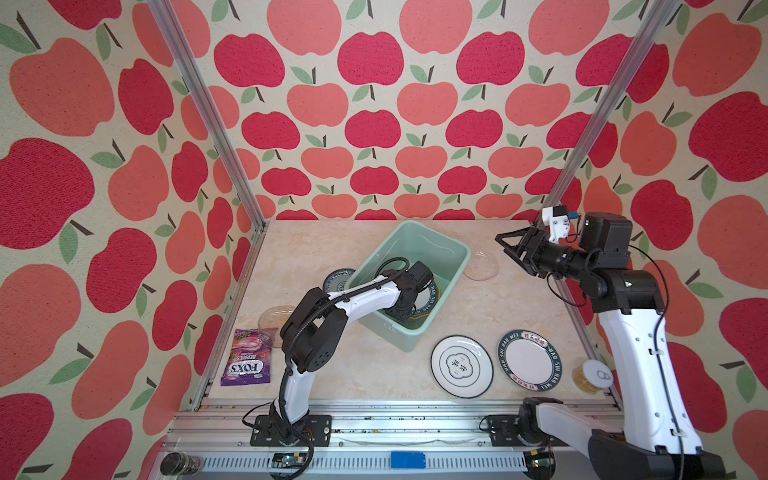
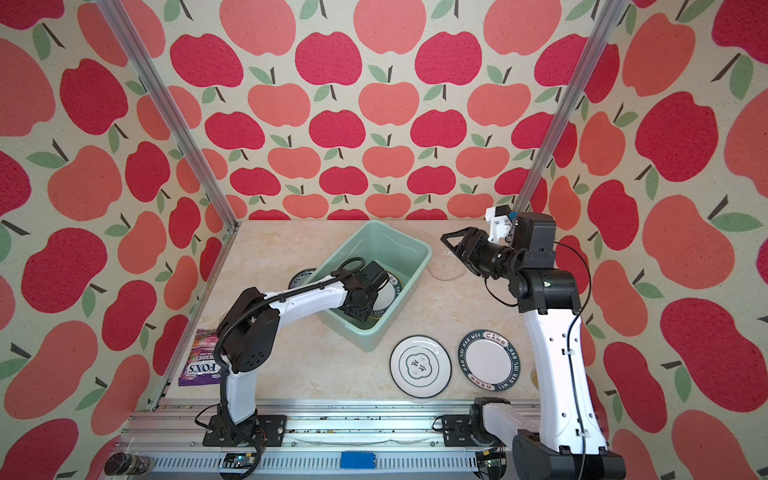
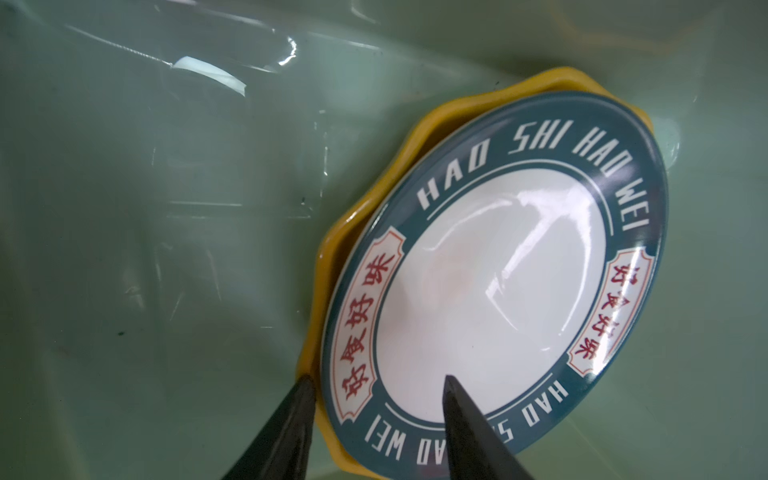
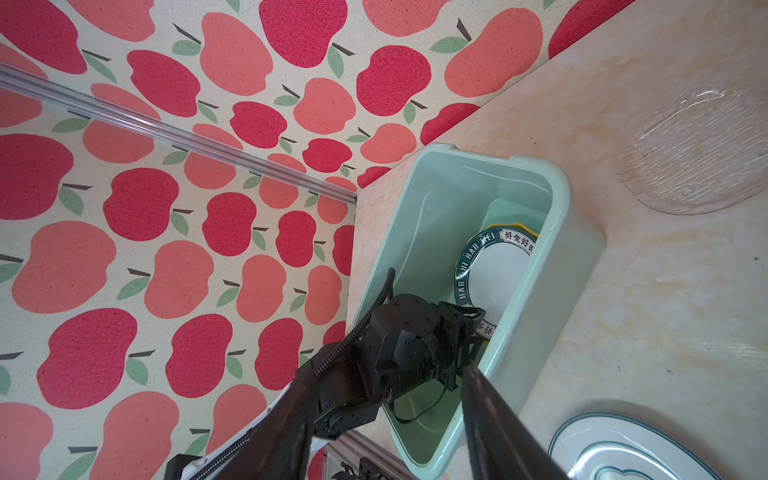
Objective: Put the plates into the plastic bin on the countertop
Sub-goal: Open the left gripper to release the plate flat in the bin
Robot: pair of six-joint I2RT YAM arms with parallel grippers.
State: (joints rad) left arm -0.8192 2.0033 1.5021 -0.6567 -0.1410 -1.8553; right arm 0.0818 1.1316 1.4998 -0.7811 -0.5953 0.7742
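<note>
Starting big: countertop (image 1: 332, 374), beige marble look, fills the lower middle of both top views. Bin (image 1: 415, 227), mint green, sits on it at frame centre, turned at an angle. My left arm (image 1: 357, 297) reaches from lower left down into the bin. My right arm (image 1: 640, 353) stands at the right edge, bent back toward centre.

Plates next. Lettered plate (image 3: 490, 291), white with dark rim, lies inside the bin, lower right part in the top views. It is stacked on the yellow plate (image 3: 332, 266), whose wavy edge shows around it. Emblem plate (image 1: 461, 365) lies flat on the countertop, lower right of the bin. Second lettered plate (image 1: 528, 360) is just beside it on the right, not touching. Glass plate (image 1: 481, 266) is right of the bin, near its wall. Other glass plate (image 1: 276, 318) is at left, partly under my left arm. Small dark plate (image 1: 336, 280) is at the bin's left wall, half hidden by it.

Left pincer (image 3: 379, 386): the wrist view shows jaws spread, one tip outside over the yellow edge, the other over the white middle. The lettered rim is between them; contact, can't tell. Right pincer (image 1: 503, 246): up in the air, upper right of the bin, jaws apart, nothing between.

Candy bag (image 1: 248, 357), purple, lower left, just beside the other glass plate. Tin (image 1: 592, 376), pull-tab lid, right edge of the countertop beside my right arm.
</note>
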